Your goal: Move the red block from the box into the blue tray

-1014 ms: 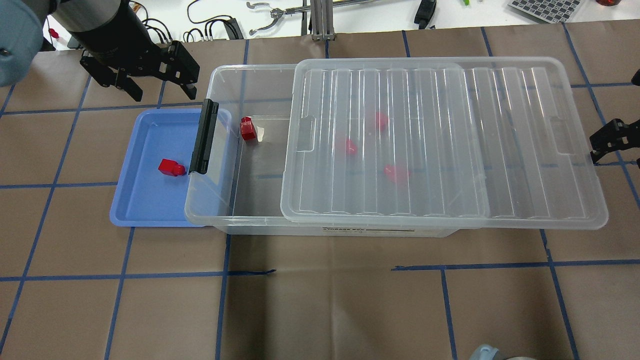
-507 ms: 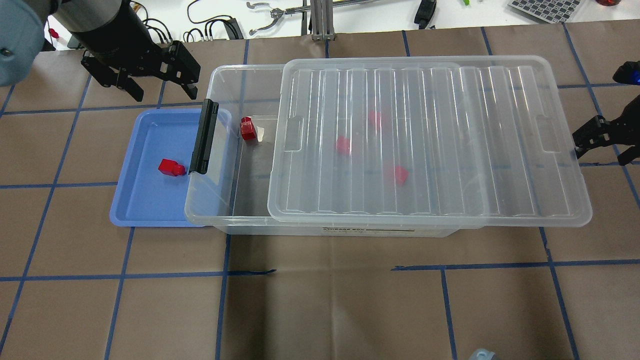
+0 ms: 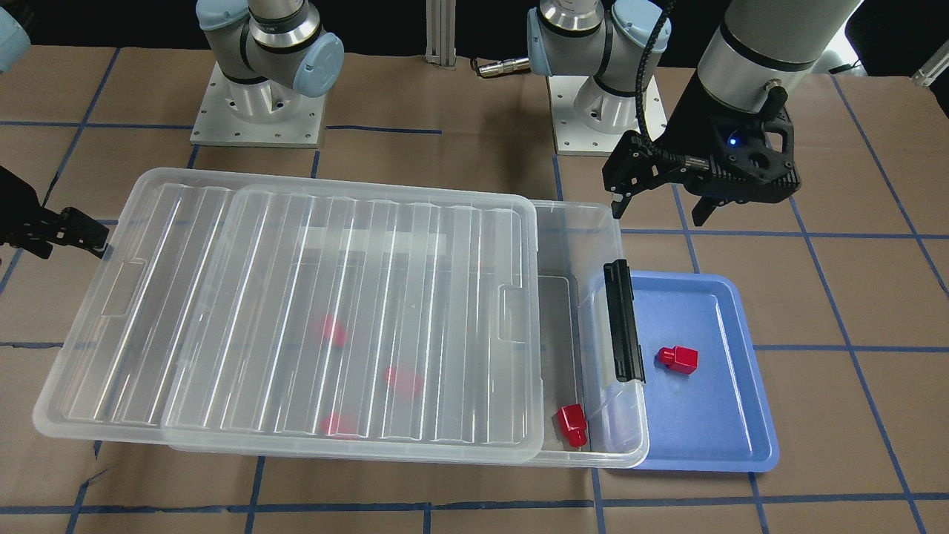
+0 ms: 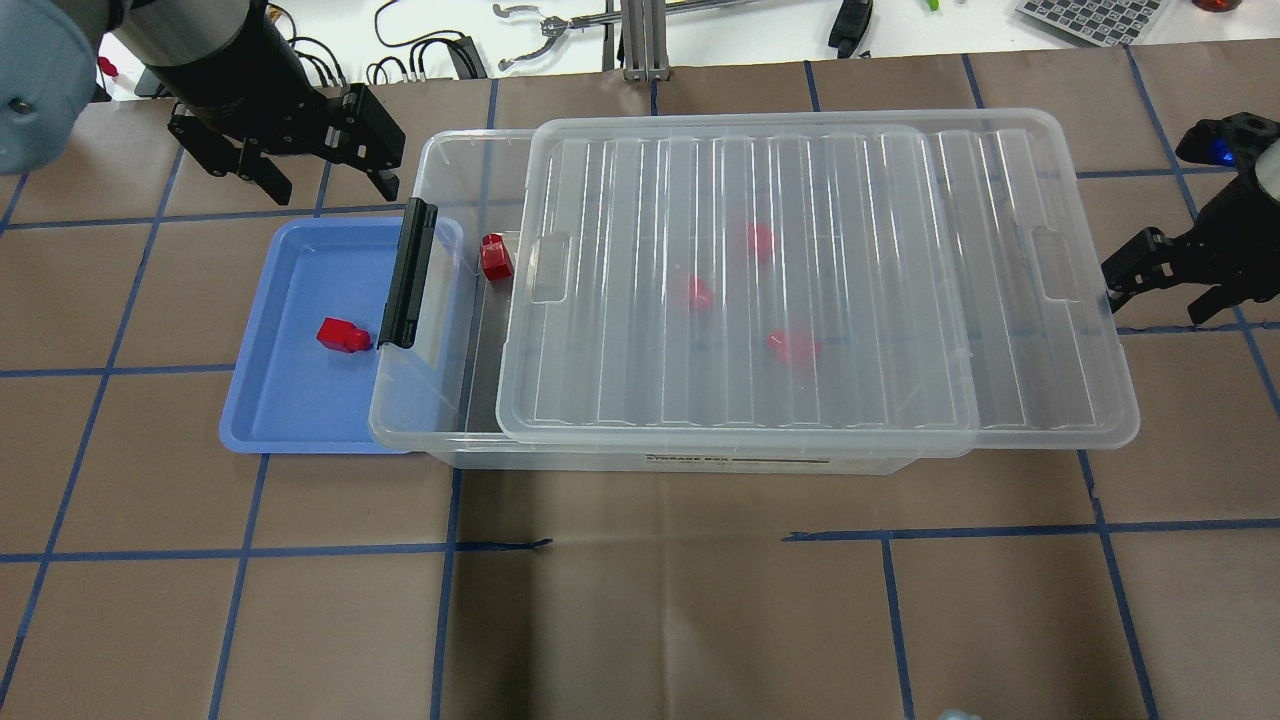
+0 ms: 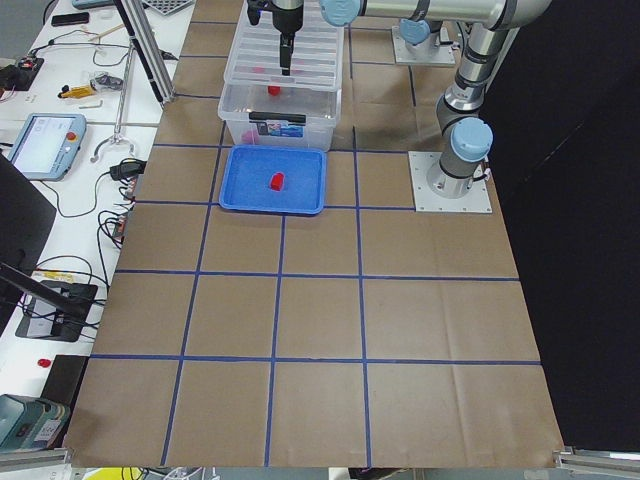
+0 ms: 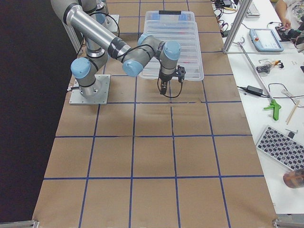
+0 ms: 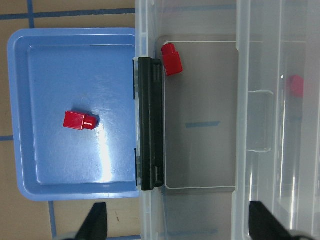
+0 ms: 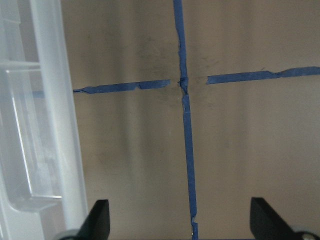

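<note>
One red block [image 4: 343,335] lies in the blue tray [image 4: 300,410], also in the left wrist view [image 7: 78,120]. The tray's right end sits under the box [image 4: 440,445] at its black latch [image 4: 408,272]. Another red block [image 4: 495,257] stands in the box's uncovered end. Three more [image 4: 757,242] show blurred under the ribbed lid [image 4: 850,400], which overhangs the box's right end. My left gripper [image 4: 325,185] is open and empty, above the table just behind the tray. My right gripper [image 4: 1150,295] is open and empty at the lid's right edge [image 8: 55,125].
A white bench with cables, tools and a keypad [image 4: 1090,15] runs along the far edge. The two arm bases [image 3: 259,111] stand in front of the box. Brown paper with blue tape lines [image 4: 500,545] covers the table.
The lid has slid left over the box, narrowing the uncovered gap at the latch end. My right gripper has moved left with the lid's edge. The left gripper has hardly moved.
</note>
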### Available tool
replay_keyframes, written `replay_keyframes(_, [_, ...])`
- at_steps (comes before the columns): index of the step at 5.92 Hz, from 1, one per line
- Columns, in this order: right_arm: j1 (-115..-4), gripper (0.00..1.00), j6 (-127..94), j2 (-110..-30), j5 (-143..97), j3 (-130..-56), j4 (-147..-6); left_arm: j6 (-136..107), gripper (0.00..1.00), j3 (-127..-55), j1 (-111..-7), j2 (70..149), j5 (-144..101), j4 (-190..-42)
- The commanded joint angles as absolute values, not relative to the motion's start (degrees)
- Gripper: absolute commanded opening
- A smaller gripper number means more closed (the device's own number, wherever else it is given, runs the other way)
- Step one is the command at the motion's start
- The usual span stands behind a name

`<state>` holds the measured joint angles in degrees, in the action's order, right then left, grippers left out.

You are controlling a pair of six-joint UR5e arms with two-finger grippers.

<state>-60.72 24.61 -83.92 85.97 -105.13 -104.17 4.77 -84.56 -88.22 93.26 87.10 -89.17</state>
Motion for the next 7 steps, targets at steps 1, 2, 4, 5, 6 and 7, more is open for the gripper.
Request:
replay_keyframes(1, [-64.1,1.0,21.4,-84.3,84.2,-106.3,-104.2,4.7,0.99,-84.6,-88.3,93.3,87.4,-89.2])
replay_keyframes(2, [-64.8,1.0,20.9,-85.3,84.2,-106.4,-104.2,4.7,0.99,-84.6,-88.4,93.7,87.4,-89.1])
replay_keyframes(4, [-65.8,1.0,20.4,-85.4,83.1,-107.4,-104.2,4.7,0.99,-84.6,-88.4,93.6,87.4,-89.1])
replay_keyframes(5, [-66.7,1.0,20.4,-85.4,83.0,-107.5,-104.2,4.7,0.99,-84.6,-88.4,93.6,87.3,-89.1])
replay_keyframes(6, [-68.2,1.0,19.9,-85.4,82.9,-107.5,-104.3,4.7,0.99,-84.6,-88.4,93.7,87.3,-89.1])
replay_keyframes(7, [-69.2,1.0,17.8,-85.4,82.9,-107.5,-104.3,4.7,0.99,-84.6,-88.4,93.6,87.3,-89.1])
